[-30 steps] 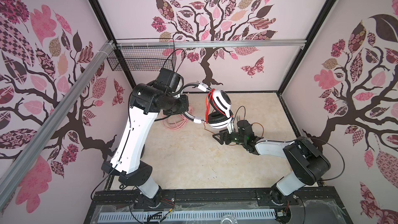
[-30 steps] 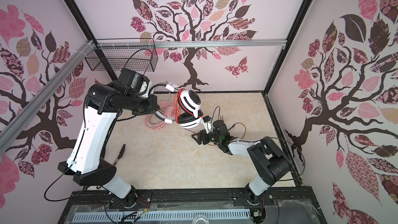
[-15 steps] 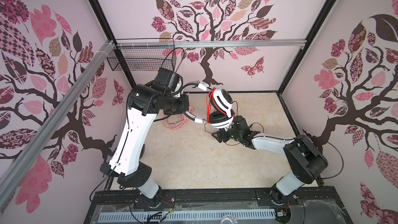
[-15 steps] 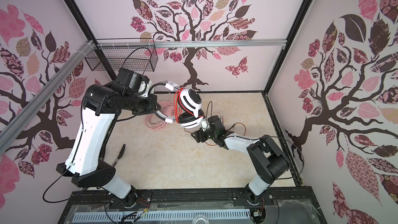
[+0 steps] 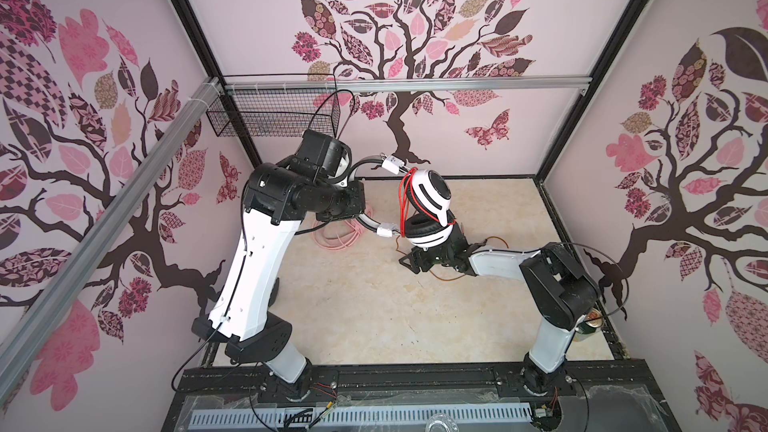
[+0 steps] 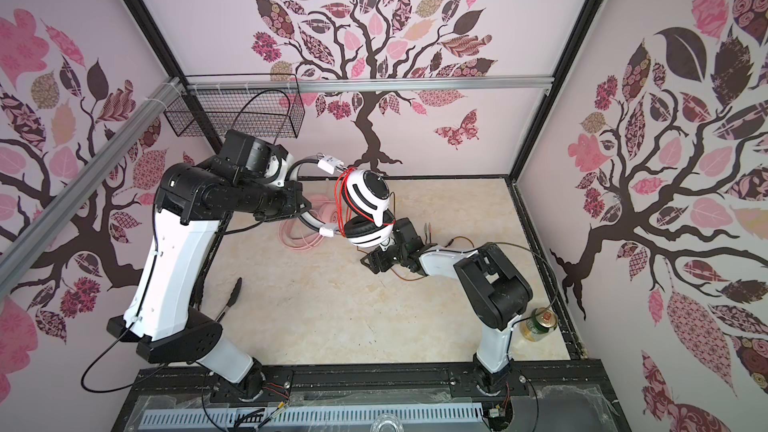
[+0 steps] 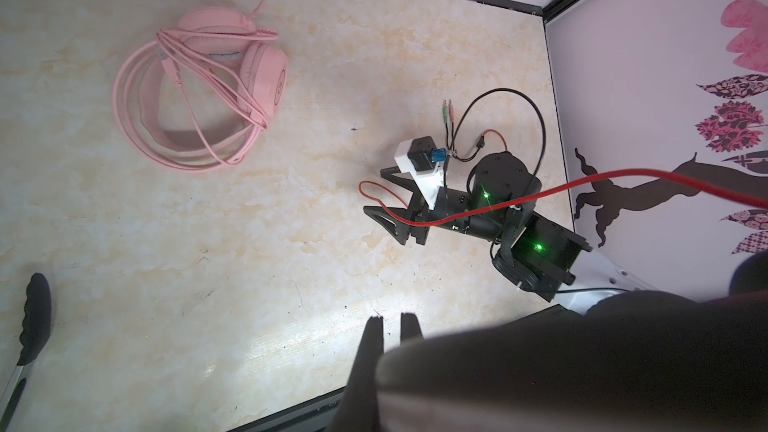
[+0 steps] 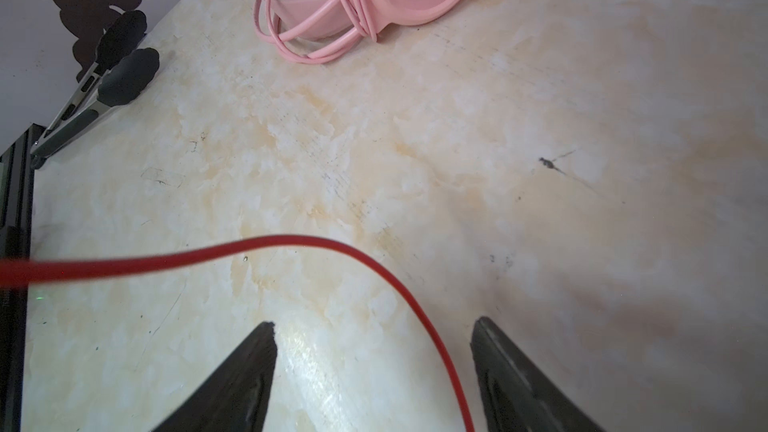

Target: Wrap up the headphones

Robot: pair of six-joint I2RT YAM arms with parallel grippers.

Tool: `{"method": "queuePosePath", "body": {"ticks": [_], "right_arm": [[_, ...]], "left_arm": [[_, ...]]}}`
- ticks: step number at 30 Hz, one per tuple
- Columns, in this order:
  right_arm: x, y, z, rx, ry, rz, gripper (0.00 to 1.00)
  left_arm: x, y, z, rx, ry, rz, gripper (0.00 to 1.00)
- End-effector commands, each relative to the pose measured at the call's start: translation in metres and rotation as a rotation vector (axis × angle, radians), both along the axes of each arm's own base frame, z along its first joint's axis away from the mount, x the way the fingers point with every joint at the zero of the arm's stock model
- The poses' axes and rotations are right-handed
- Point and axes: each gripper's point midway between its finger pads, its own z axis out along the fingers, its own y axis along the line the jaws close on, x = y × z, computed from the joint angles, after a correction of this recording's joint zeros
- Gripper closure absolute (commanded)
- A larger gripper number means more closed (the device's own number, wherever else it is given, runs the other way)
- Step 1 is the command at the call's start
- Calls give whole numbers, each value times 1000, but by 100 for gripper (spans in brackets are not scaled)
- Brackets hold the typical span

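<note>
left fingers [image 7: 371, 347] clamped on white-black headset [image 5: 430, 197] band; right fingers [image 8: 249, 367] wide apart, red cable [image 8: 291, 239] between.

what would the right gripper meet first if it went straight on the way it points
The red cable: it runs between the right gripper's open jaws and arcs across just ahead. Beyond that, likely the bare tabletop, though depth is unclear.
</note>
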Motion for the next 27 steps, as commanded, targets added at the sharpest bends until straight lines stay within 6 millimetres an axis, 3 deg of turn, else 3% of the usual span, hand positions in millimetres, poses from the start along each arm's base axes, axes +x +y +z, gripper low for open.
{"method": "queuePosePath", "body": {"ticks": [1, 7, 12, 18, 21, 27], "right_arm": [[0, 10, -25, -52, 52, 25, 24], [8, 37, -32, -24, 70, 44, 31], [-3, 42, -22, 80, 64, 51, 41], [-16, 45, -22, 135, 117, 76, 78], [-29, 38, -13, 166, 126, 71, 86], [-64, 6, 19, 180, 90, 46, 100]], "left_arm": [[0, -10, 33, -107, -100, -23, 100], [6, -17, 29, -119, -90, -36, 100], [12, -22, 22, -112, -67, -45, 100], [16, -21, 27, -118, -88, -44, 100], [19, -14, 25, -116, -77, -25, 100], [23, 4, 19, -91, -66, 26, 100]]}}
